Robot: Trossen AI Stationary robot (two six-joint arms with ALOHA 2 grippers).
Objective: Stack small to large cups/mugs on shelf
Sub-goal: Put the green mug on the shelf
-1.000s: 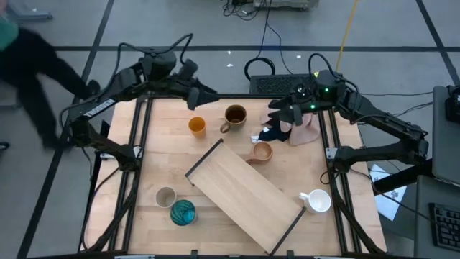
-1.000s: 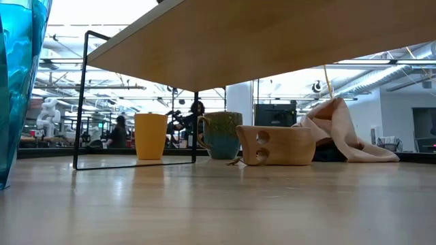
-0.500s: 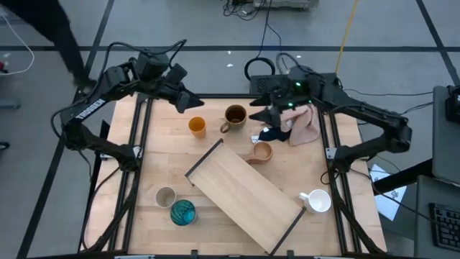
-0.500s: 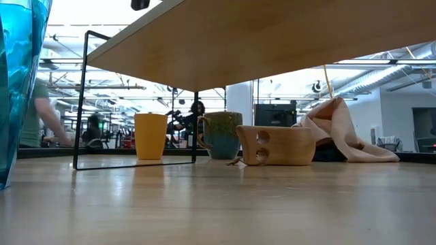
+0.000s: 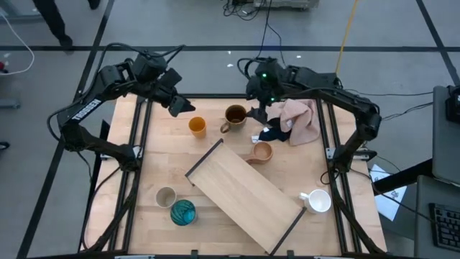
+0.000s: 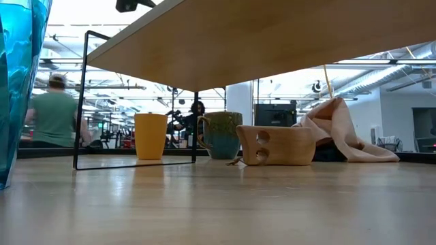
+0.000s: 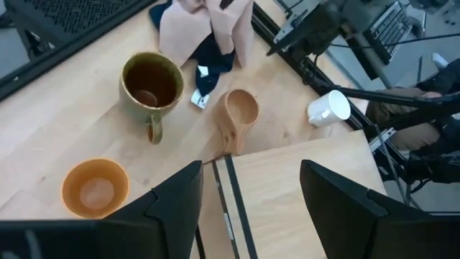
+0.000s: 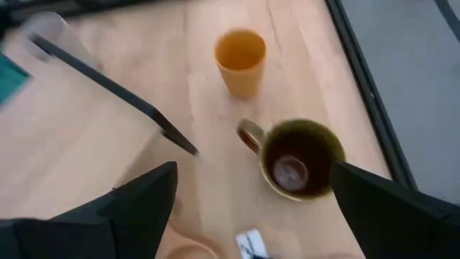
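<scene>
Both grippers open and empty above the counter's far edge.
Left gripper hovers beside the orange cup; right gripper beside the dark brown mug.

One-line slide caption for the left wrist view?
Open left gripper above shelf end; orange cup, dark brown mug beyond.

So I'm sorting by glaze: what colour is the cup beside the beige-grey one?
Teal-blue, with a mottled glaze, the teal glazed cup; the high view shows it best.
</scene>
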